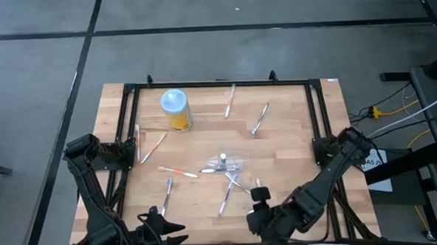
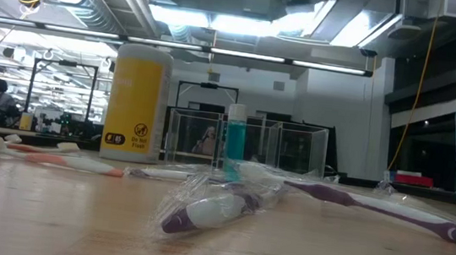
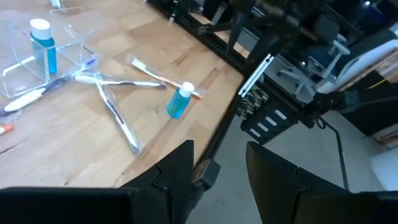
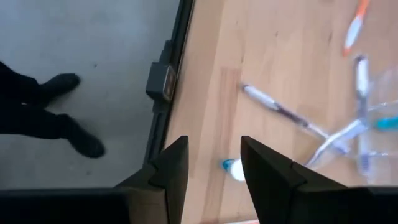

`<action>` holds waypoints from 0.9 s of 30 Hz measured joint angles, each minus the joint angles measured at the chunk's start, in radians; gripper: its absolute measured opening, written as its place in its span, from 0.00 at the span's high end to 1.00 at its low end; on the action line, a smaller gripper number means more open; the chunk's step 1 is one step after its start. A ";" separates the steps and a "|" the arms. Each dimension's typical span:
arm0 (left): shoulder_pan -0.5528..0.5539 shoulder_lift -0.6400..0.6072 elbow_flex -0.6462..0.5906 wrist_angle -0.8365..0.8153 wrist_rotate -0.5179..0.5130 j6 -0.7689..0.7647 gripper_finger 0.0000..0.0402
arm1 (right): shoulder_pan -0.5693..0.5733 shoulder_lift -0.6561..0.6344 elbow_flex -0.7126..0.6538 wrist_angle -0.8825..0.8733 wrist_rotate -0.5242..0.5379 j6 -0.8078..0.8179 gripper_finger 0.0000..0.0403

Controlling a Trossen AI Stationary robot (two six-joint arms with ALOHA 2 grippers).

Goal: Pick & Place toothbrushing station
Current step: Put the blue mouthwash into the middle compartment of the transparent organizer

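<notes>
Nothing's picked up yet, looks like the very start: both arms sit at the near edge, left gripper point(image 1: 166, 229) and right gripper point(image 1: 259, 200) both spread apart with nothing between the fingers. Just beside the right one stands a little blue bottle point(image 3: 178, 101), then crossed purple brushes point(image 1: 231, 185) and the clear holder point(image 1: 224, 165) mid-table. Orange brushes point(image 1: 178, 172) lie scattered, with the yellow can point(image 1: 176, 110) far left, so I'd guess the next move is reaching for a brush.
</notes>
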 joint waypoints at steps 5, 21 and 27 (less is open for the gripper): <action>-0.024 0.000 0.000 0.005 0.000 0.006 0.64 | -0.038 0.075 0.000 -0.007 -0.158 -0.006 0.63; -0.047 0.017 0.000 0.081 -0.020 0.054 0.64 | -0.132 0.109 -0.001 -0.154 -0.224 -0.040 0.46; -0.046 0.044 0.000 0.087 -0.021 0.027 0.64 | -0.122 0.107 -0.039 -0.129 -0.240 -0.009 0.39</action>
